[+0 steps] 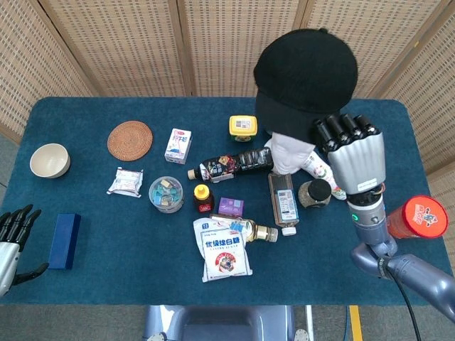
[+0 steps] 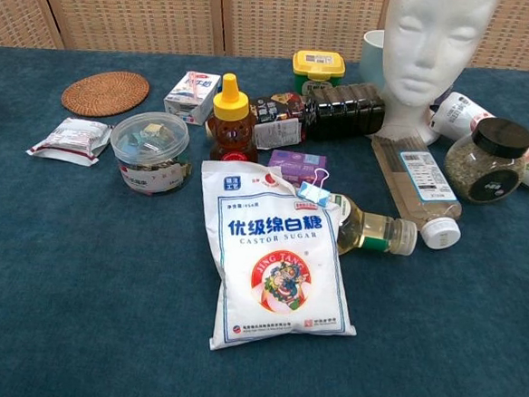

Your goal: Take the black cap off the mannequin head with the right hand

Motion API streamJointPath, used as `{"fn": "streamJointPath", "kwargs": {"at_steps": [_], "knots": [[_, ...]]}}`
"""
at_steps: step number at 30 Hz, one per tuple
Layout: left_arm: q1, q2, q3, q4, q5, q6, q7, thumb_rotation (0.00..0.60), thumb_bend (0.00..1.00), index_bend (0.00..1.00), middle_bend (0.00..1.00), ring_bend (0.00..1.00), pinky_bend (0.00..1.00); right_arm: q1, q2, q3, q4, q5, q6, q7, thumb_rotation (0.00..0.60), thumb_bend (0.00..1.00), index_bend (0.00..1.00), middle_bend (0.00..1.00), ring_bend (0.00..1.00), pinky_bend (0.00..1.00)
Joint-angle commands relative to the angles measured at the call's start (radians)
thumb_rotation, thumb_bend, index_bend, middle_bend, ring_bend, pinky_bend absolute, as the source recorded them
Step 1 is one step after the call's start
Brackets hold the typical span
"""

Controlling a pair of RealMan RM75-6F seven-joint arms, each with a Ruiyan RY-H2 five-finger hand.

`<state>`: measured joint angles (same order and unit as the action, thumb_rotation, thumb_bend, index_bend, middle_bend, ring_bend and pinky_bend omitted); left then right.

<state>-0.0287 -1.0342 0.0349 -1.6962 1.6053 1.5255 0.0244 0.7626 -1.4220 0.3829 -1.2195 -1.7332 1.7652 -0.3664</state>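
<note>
My right hand (image 1: 354, 153) holds the black cap (image 1: 306, 74) up in the air, fingers curled over its front right edge. In the head view the cap hangs close to the camera and hides most of the white mannequin head (image 1: 288, 154). The chest view shows the mannequin head (image 2: 431, 47) bare and upright at the back right of the table, with neither the cap nor the hand in that view. My left hand (image 1: 13, 238) hovers open at the table's front left edge, holding nothing.
Around the mannequin lie a dark sauce bottle (image 2: 330, 110), a clear bottle (image 2: 418, 184), a black-lidded jar (image 2: 488, 160) and a yellow tub (image 2: 317, 70). A sugar bag (image 2: 278, 259), honey bottle (image 2: 231, 120), blue box (image 1: 64, 241), bowl (image 1: 50, 160) and red canister (image 1: 417, 217) stand elsewhere.
</note>
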Motion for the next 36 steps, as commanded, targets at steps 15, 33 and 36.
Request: {"fn": "streamJointPath", "kwargs": {"at_steps": [15,33,36], "knots": [[0.001,0.015,-0.003,0.006,-0.005,0.003,-0.037,0.6,0.06,0.0,0.0,0.0,0.02,0.04,-0.166,-0.205,0.08,-0.276,-0.037,-0.182,0.6,0.58,0.66,0.74,0.74,0.87],[-0.004,0.015,0.0,-0.001,-0.013,-0.015,-0.023,0.6,0.06,0.0,0.0,0.0,0.02,-0.101,-0.284,-0.367,0.226,-0.246,-0.128,-0.19,0.6,0.27,0.16,0.32,0.36,0.56],[-0.005,0.014,0.0,-0.002,-0.015,-0.019,-0.018,0.6,0.06,0.0,0.0,0.0,0.02,-0.117,-0.252,-0.371,0.152,-0.222,-0.159,-0.202,0.6,0.03,0.01,0.12,0.16,0.38]]}}
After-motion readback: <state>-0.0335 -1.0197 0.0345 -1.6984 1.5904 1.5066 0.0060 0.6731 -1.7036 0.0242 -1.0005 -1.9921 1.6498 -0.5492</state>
